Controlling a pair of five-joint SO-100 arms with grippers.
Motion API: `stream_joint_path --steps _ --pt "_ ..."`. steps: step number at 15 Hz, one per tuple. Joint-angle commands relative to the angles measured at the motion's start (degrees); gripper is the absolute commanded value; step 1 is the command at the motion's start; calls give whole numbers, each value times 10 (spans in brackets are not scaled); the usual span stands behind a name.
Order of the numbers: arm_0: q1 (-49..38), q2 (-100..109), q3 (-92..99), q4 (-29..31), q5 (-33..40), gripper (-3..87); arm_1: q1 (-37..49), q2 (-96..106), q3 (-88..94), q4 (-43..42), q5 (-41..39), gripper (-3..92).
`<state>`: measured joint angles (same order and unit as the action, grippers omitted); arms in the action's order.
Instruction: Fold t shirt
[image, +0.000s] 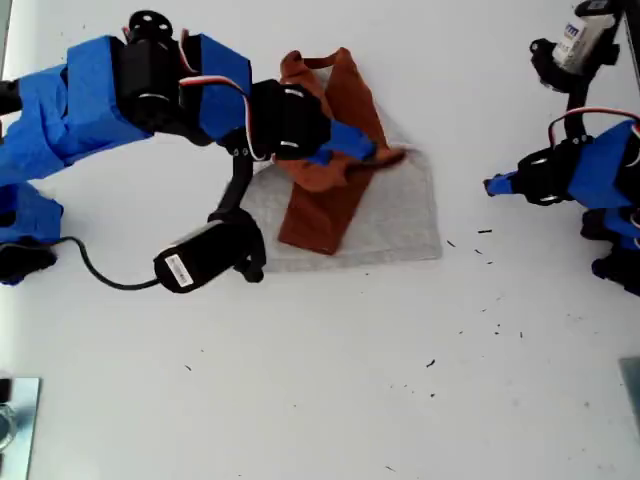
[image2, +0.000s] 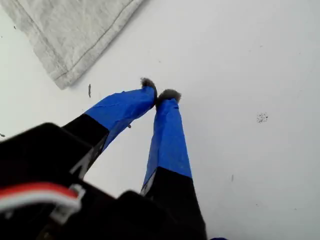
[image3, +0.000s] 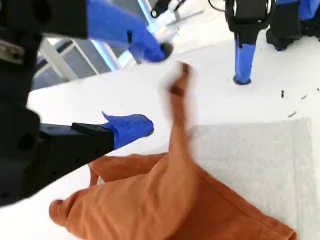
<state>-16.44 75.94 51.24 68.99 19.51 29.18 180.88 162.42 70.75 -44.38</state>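
Orange sleeves (image: 322, 210) lie bunched and crossed over the light grey body of the t shirt (image: 400, 215), which rests flat on the white table (image: 340, 380) a little toward the far side, near the middle of the exterior view. One sleeve runs as a band down across the grey toward the near hem; the other is heaped over the collar end on the far side.

My second gripper (image: 360, 150) reaches in from the exterior view's left and hangs over that heap. Its blue-taped jaws stand apart (image3: 155, 87), clamping nothing. One sleeve end (image3: 177, 87), blurred, rises just beyond them; I cannot tell whether it touches a finger.

My first gripper (image: 490, 185) sits at the exterior view's right, near the shirt's right edge but apart from it. Its two blue fingers are pressed together at the tips (image2: 160, 94) over bare table, grasping nothing, with a grey hem corner (image2: 75, 30) close by.
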Motion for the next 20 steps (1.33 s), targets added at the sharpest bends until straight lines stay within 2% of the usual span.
stream_joint_path --steps 1,3,4,7,9,11,12,14,15,17,18,19,20 --pt "-33 98 8 12 11 315 4 4 -9 -5 8 36" --pt "-78 193 105 48 10 302 4 4 -11 -4 8 36" --pt "-94 270 208 31 11 273 4 4 -11 -4 8 36" --pt "-127 568 673 -95 -17 225 4 4 -12 -4 6 36" --pt "-128 663 893 -139 -81 184 2 4 -11 -4 7 35" --pt "-113 750 1035 -174 -158 166 -2 3 -10 -4 10 35" --pt "-112 775 1048 -163 -161 158 -2 3 -12 -3 14 35" --pt "-105 744 961 -94 -157 205 4 -49 -76 27 44 65" --pt "-89 681 880 -40 -161 241 5 -125 -150 54 53 231" --pt "13 571 691 54 -207 281 -22 -257 -327 114 71 380" --pt "57 541 626 79 -233 296 -48 -317 -418 149 74 443" --pt "93 515 585 95 -254 292 -65 -377 -506 192 85 389" --pt "123 493 566 101 -274 291 -84 -426 -573 221 96 385"
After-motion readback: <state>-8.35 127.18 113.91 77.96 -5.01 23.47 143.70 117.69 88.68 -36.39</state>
